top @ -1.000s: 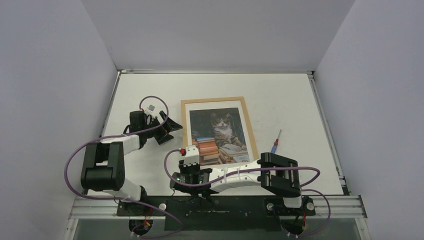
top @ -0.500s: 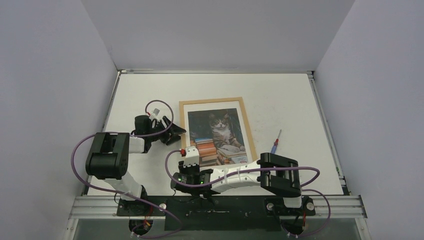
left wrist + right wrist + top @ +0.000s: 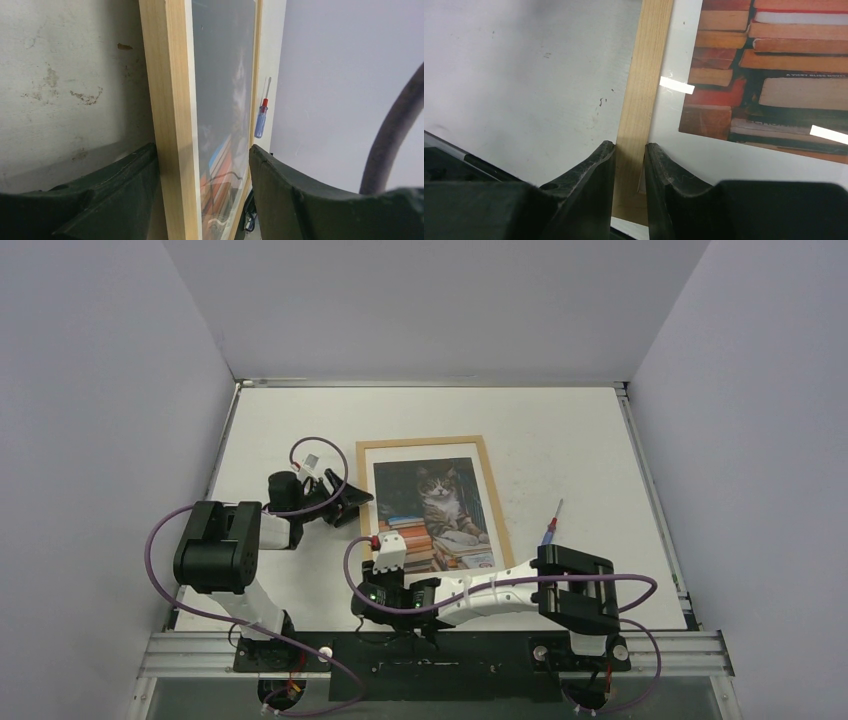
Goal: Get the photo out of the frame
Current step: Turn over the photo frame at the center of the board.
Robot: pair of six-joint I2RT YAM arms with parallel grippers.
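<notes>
The left fingers [image 3: 110,190] have narrowed astride the frame [image 3: 420,441] at its 9 o'clock rail; clamping cannot be confirmed. The right fingers [image 3: 589,185] pinch its 7 o'clock corner. The photo [image 3: 440,495] is not yet out.

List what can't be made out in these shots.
- Frame, near-left corner: top view, covered by the right arm.
- Frame's back and any clips: no view; it lies face up.
- Left gripper: wrist view, one finger each side of the rail; whether it pinches is unclear.
- Photo: left wrist view, washed out by glare.
- Screwdriver tip: too small from above.
</notes>
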